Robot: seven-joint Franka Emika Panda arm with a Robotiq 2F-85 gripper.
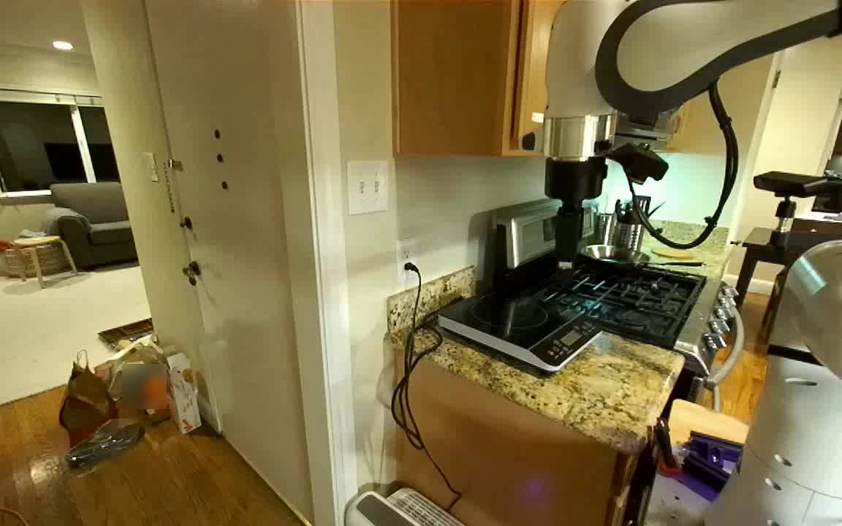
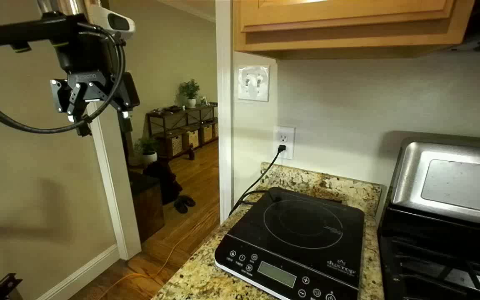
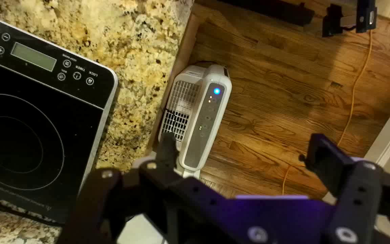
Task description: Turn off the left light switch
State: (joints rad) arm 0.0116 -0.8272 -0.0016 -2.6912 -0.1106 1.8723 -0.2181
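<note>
A small white wall plate with two toggles is on the wall beside the door frame, under the cabinet's edge. Its left light switch is the left toggle; it also shows in an exterior view. Whether the toggle is up or down is too small to tell. My gripper points down, well apart from the plate. It also hangs far to the plate's left in an exterior view. In the wrist view my gripper has its fingers wide apart with nothing between them. The plate is out of the wrist view.
A black cooktop sits on the granite counter, beside the stove. An outlet with a black cord is below the plate. A wooden cabinet overhangs. A white appliance stands on the floor.
</note>
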